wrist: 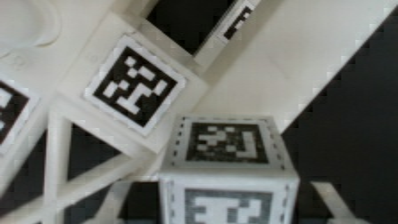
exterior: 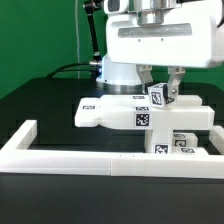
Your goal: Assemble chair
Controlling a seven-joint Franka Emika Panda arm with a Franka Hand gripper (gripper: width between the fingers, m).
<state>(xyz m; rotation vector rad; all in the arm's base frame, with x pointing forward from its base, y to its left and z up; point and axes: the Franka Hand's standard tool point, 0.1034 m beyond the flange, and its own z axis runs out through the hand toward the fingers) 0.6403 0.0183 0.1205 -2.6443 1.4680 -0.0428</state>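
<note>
Nearest the exterior view, the low white border wall (exterior: 100, 160) is seen along the black counter (exterior: 40, 100). Just behind it, tagged chair pieces (exterior: 185, 143) lie partly hidden by the wall. Beyond, the chair's flat slab (exterior: 120, 112) is raised above the counter. The end effector (exterior: 160, 88) is closed on a small tagged block (exterior: 158, 97) (wrist: 222, 165) at the slab's top.
</note>
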